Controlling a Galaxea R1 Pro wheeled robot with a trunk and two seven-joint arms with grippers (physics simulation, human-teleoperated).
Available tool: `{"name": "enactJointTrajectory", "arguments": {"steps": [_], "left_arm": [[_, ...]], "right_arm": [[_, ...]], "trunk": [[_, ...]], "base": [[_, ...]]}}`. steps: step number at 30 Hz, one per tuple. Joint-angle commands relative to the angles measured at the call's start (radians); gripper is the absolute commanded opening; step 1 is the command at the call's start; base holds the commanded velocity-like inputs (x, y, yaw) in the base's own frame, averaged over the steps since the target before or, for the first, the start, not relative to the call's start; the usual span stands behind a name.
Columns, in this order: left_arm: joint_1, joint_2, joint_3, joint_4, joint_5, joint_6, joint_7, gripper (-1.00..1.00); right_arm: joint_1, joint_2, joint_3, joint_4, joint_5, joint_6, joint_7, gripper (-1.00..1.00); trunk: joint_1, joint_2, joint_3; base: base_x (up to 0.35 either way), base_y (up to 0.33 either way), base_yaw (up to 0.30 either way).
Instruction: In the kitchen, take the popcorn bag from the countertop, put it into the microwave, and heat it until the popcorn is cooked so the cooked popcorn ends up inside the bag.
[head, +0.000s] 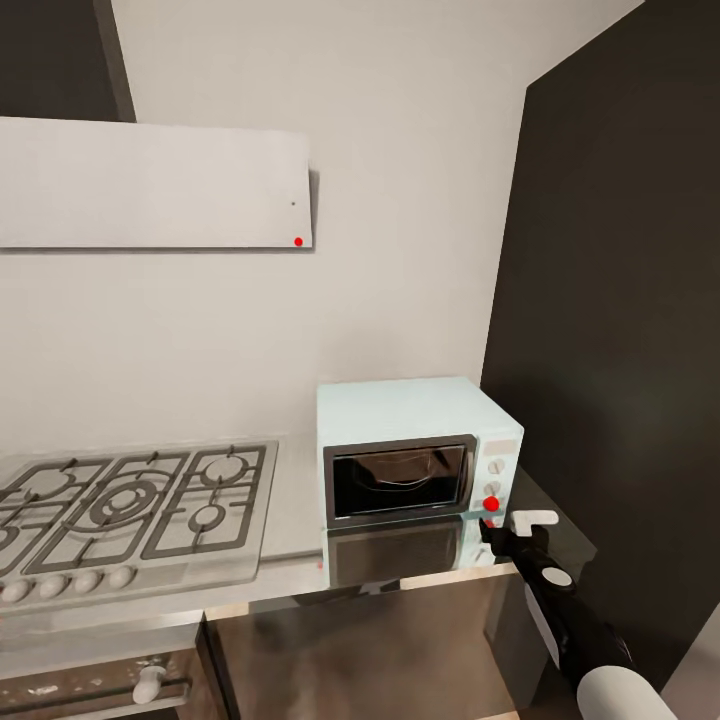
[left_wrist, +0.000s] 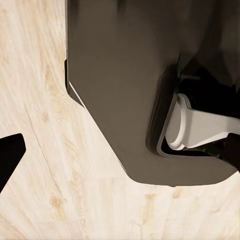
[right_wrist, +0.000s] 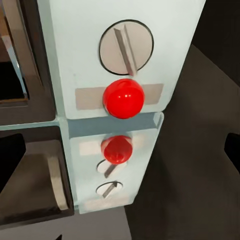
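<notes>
The pale mint-blue microwave (head: 415, 455) stands on the steel countertop (head: 290, 572) with its dark glass door shut. Behind the glass a brownish shape with a curved rim shows dimly; it looks like the popcorn bag (head: 400, 470), and no popcorn can be made out. A round red light (head: 490, 503) glows on the side panel under a grey knob (right_wrist: 126, 47). My right gripper (head: 487, 524) hovers just below and in front of that red light (right_wrist: 123, 97), open, its dark fingertips (right_wrist: 10, 160) at the picture's edges. My left gripper (left_wrist: 120, 155) hangs open over the wooden floor.
A gas hob (head: 130, 505) with grates lies left of the microwave, under a white hood (head: 150, 180). A tall dark cabinet (head: 620, 300) rises right beside the microwave. An oven front with a white knob (head: 150, 685) sits below the hob. The robot's dark base (left_wrist: 130, 90) shows over the floor.
</notes>
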Motion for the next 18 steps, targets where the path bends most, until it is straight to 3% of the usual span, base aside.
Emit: {"name": "enactJointTrajectory", "arguments": {"steps": [1, 8, 13, 18], "left_arm": [[0.000, 0.000, 0.007, -0.002, 0.001, 0.007, -0.002, 1.00], [0.000, 0.000, 0.007, -0.002, 0.001, 0.007, -0.003, 1.00], [0.000, 0.000, 0.008, -0.002, 0.000, 0.007, -0.002, 1.00], [0.000, 0.000, 0.008, -0.002, 0.001, 0.007, -0.003, 1.00]], "right_arm": [[0.000, 0.001, -0.006, 0.000, 0.010, -0.002, 0.007, 1.00], [0.000, 0.001, -0.007, 0.000, 0.010, -0.002, 0.007, 1.00], [0.000, 0.001, -0.007, 0.001, 0.010, -0.002, 0.007, 1.00], [0.000, 0.001, -0.007, 0.034, 0.010, -0.016, 0.008, 1.00]], "trunk": [[0.000, -0.001, 0.000], [0.000, -0.001, 0.000], [0.000, -0.001, 0.000], [0.000, -0.001, 0.000]], "base": [[0.000, 0.000, 0.000], [0.005, 0.000, 0.000], [0.201, 0.000, 0.000], [0.038, 0.000, 0.000]]}}
